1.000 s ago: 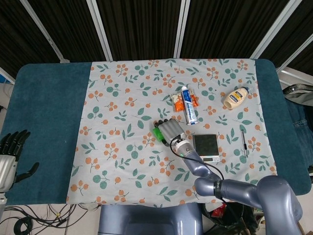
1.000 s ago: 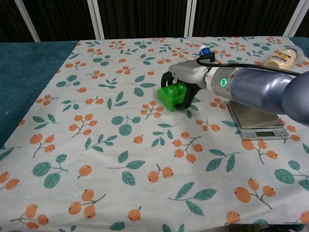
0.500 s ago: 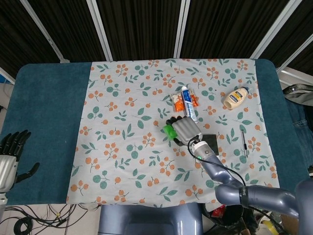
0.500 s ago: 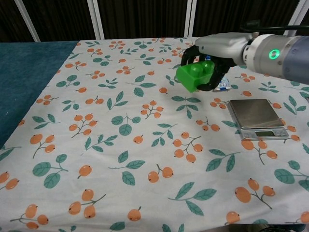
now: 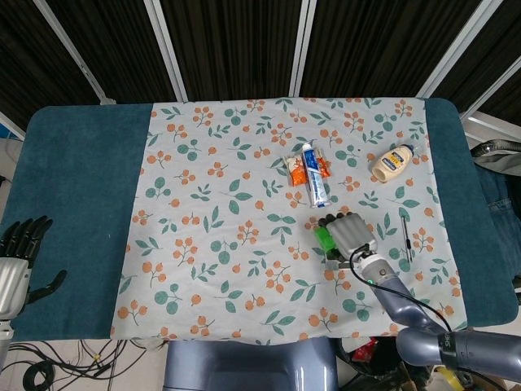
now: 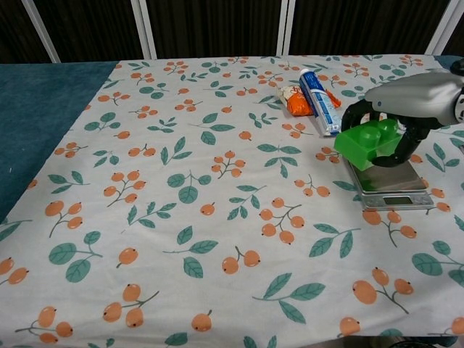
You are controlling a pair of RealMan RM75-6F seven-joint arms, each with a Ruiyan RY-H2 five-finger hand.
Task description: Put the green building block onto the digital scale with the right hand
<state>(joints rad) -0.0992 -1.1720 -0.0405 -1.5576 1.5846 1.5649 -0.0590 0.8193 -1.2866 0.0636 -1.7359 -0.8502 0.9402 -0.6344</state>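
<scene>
The right hand (image 6: 406, 116), a grey five-finger hand on a silver arm, grips the bright green plastic building block (image 6: 368, 143) with its fingers curled around it from the right. In the chest view the block hangs tilted in the air above the far-left part of the small silver digital scale (image 6: 391, 190), clear of the steel platform. In the head view the same hand (image 5: 352, 234) covers most of the scale, whose edge (image 5: 334, 262) peeks out at about 7 o'clock from the hand, and the green block (image 5: 324, 237) shows at the hand's 9 o'clock side.

The scale sits on the table (image 5: 81, 171), which carries a teal cover and a white cloth printed with green leaves and orange berries (image 5: 220, 204). At 11 o'clock from the scale lie a blue and white toothpaste tube (image 5: 313, 184) and, partly under it, a small orange packet (image 5: 298, 169); both show again in the chest view, the tube (image 6: 319, 100) lying across the packet (image 6: 296, 100). At 1 o'clock from the scale lies a cream squeeze bottle with a blue label (image 5: 392, 162), on its side. Just right of the scale, at 3 o'clock, lies a thin dark pen (image 5: 405, 236).

The left hand (image 5: 18, 254) rests well apart at the table's far 9 o'clock edge, fingers spread and holding nothing.
</scene>
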